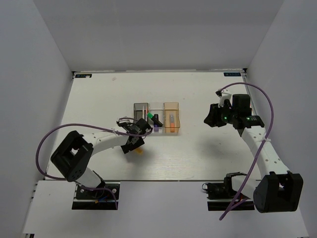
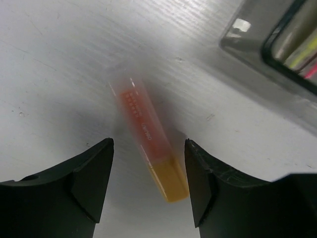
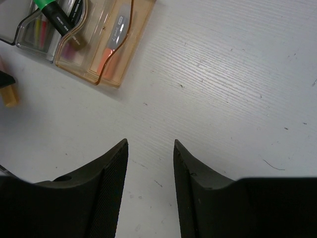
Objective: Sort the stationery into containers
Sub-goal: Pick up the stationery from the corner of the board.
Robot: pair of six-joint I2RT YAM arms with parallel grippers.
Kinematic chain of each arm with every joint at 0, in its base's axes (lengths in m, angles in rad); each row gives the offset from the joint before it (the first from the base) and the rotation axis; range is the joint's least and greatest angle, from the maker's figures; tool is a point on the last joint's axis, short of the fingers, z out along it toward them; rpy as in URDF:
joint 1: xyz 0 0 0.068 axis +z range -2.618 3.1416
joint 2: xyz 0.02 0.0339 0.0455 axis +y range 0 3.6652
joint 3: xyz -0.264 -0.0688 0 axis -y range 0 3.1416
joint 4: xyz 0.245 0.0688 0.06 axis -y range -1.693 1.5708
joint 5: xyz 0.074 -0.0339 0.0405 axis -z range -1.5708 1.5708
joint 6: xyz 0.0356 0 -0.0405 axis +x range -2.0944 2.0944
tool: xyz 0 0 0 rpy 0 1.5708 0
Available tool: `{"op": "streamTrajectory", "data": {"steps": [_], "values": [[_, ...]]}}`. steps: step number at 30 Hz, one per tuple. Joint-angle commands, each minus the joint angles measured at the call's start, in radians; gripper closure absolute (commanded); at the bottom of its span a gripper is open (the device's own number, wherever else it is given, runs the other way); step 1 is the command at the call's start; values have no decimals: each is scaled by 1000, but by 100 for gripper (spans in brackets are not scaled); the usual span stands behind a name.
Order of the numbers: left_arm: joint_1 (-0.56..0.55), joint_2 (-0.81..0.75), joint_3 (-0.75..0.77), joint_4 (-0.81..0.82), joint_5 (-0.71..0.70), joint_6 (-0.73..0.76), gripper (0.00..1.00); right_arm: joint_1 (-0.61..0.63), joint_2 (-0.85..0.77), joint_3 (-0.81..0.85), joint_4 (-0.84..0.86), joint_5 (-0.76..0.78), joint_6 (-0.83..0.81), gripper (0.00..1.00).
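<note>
Top view: the bin row (image 1: pixel 156 130) sits mid-tabletop (image 1: pixel 208 158), with dark grey, clear and pale orange-tan compartments from left to right. The left arm (image 1: pixel 106 140) reaches to just near of the row's grey end. One stubby pink-orange highlighter (image 1: pixel 140 150) lies loose on the tabletop under its jaws. The right arm (image 1: pixel 257 141) hangs well to the right of the row. Left wrist view: the left jaws stand apart, straddling the highlighter without touching it. The barrel is blurred and lies slanted across the gap, yellowish end nearest the camera. A corner of the grey bin (image 2: pixel 247 47) shows beyond, close by. Right wrist view: the right jaws are apart and hold nothing, over bare tabletop right of the row. The orange-tan bin (image 3: pixel 106 74) already holds a similar highlighter, and a green-and-black highlighter (image 3: pixel 52 12) stands out of the clear bin. We judge the step in hand to be the pick of the last loose piece, with the grasp not yet made. The next move calls for a small wrist turn to square the jaws on the barrel, then lowering, closing and lifting over the rim, probably to the orange-tan bin. There is open tabletop on the near side of the row, but the grey bin's rim crowds the far side.
</note>
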Motion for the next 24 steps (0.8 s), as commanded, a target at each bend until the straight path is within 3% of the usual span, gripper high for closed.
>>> {"op": "streamTrajectory", "data": {"steps": [1,4,7,8,13,15,16,18,19,20,21,22,24], "values": [[8,-2,-37,33,-9,-79,31,-7,0,4,25,-23,0,55],[8,-2,-60,38,-6,-97,37,-8,1,1,25,-25,2,55],[8,-31,-94,38,3,-103,53,-8,1,1,25,-28,0,55],[8,-38,-101,33,4,-109,64,-10,0,2,25,-27,0,55],[8,-121,-172,3,2,-97,99,-13,-5,4,25,-36,5,55],[-6,-195,-163,-16,-4,-61,100,-17,-8,4,25,-39,5,52],[-17,-215,-131,-61,-15,-48,100,-16,-7,4,20,-55,3,47],[-86,-301,-96,-86,-76,20,100,-22,3,8,13,-74,-21,23],[-103,-318,-50,-98,-88,44,100,-19,4,11,2,-91,-29,23],[-130,-348,-5,-92,-105,105,100,-19,18,14,-10,-102,-39,29],[-149,-348,12,-67,-107,172,100,-26,21,25,-22,-109,-46,87],[-153,-345,62,-51,-84,208,100,-19,23,24,-17,-108,-49,100],[-149,-292,153,53,-49,373,100,-14,36,27,-18,-105,-58,100]]}}
